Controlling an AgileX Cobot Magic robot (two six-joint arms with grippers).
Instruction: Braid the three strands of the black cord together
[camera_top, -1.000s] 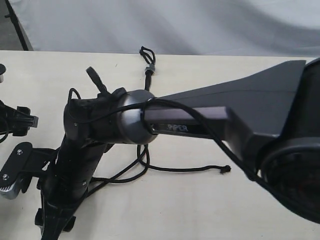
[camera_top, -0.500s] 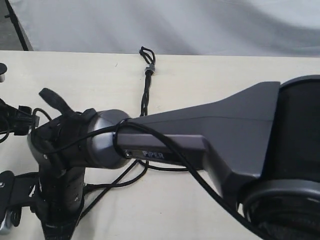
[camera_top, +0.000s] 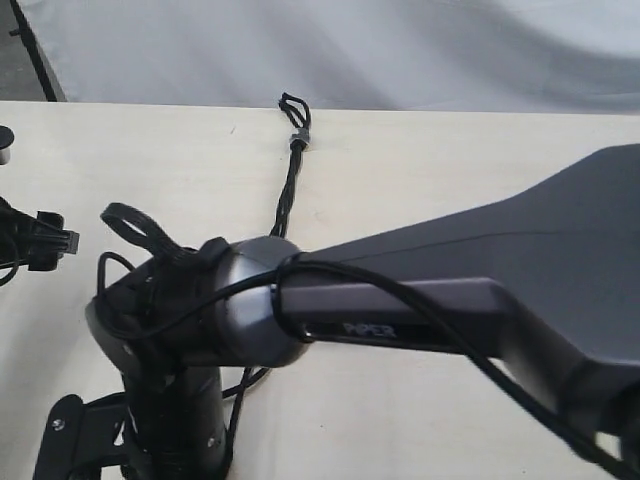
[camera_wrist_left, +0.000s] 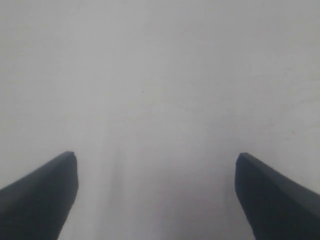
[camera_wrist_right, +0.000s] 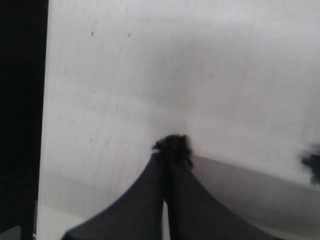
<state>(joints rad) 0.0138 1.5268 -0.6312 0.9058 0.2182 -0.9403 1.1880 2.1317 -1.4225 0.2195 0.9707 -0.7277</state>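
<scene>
Since a second ago the right arm (camera_top: 480, 270) has swung lower and nearer across the counter (camera_top: 450, 170). The loose strand end that lay out in the open beside it is no longer in sight.

The black cord (camera_top: 287, 190) lies far back on the counter. Its small loop (camera_top: 294, 104) sits just beyond the grey band (camera_top: 297, 137), close to the counter's rear edge. On the near side of the band the cord runs as one tight, twisted length until it slips under the arm's silver wrist joint (camera_top: 250, 310). A few thin strands (camera_top: 247, 382) show again below that joint.

The right fingers (camera_wrist_right: 145, 200) are pressed together and pinch a frayed knot (camera_wrist_right: 174, 145) at their tips. A second frayed end (camera_wrist_right: 312, 167) shows blurred at the edge of that view. The left fingers (camera_wrist_left: 45, 195) stand wide apart over pale counter with nothing between them.

To both sides of the band the counter is open room, and behind it hangs a grey cloth (camera_top: 350, 50). The right arm hides most of the cord's nearer run. Black hardware of the left arm (camera_top: 40, 240) sits well to the left of the band.
</scene>
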